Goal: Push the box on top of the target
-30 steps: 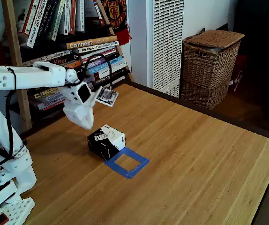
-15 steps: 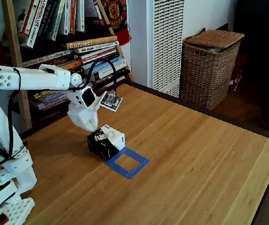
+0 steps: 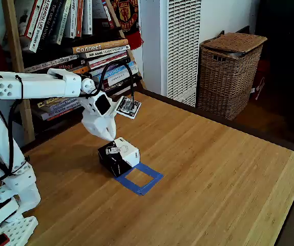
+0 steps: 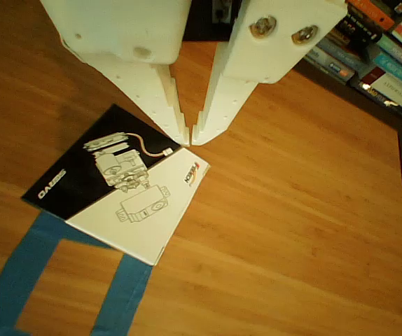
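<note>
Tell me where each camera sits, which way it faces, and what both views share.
Fixed view: stands off the table's side, raised, looking down across it toward the bookshelf; shows the white arm and its base.
Other view: sits just above the gripper, looking down past its nearly touching fingertips at the wood.
Shared: the gripper at the box's far edge, and the target of blue tape.

Behind the hand point(image 3: 109, 138), an orange book spine point(image 3: 98, 47) on the shelf reads "Connect"; other spines are too small to read. Print on the box point(image 4: 120, 182) below the fingertips is blurred
</note>
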`<state>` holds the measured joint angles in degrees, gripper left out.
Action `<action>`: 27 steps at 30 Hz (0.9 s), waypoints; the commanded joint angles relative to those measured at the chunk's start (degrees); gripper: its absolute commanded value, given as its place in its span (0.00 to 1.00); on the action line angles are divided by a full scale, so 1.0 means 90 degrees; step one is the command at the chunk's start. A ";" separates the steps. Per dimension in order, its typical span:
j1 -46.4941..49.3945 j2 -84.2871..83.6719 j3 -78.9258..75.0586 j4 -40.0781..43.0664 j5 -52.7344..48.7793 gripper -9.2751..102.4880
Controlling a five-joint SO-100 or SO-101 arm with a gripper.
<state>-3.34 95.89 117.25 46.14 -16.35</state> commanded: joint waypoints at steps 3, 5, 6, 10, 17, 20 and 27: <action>0.0078 0.0215 0.0039 0.0020 -0.0137 0.08; 0.0039 0.0312 0.0166 0.0078 -0.0186 0.08; 0.0000 0.0361 0.0234 0.0078 -0.0186 0.08; -0.0156 0.0596 0.0566 0.0088 -0.0127 0.08; -0.0234 0.0928 0.0986 -0.0020 -0.0127 0.08; -0.0234 0.1025 0.1055 -0.0039 -0.0146 0.08; -0.0078 0.1016 0.0967 -0.0137 -0.0195 0.08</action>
<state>-4.92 102.92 127.00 45.79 -17.75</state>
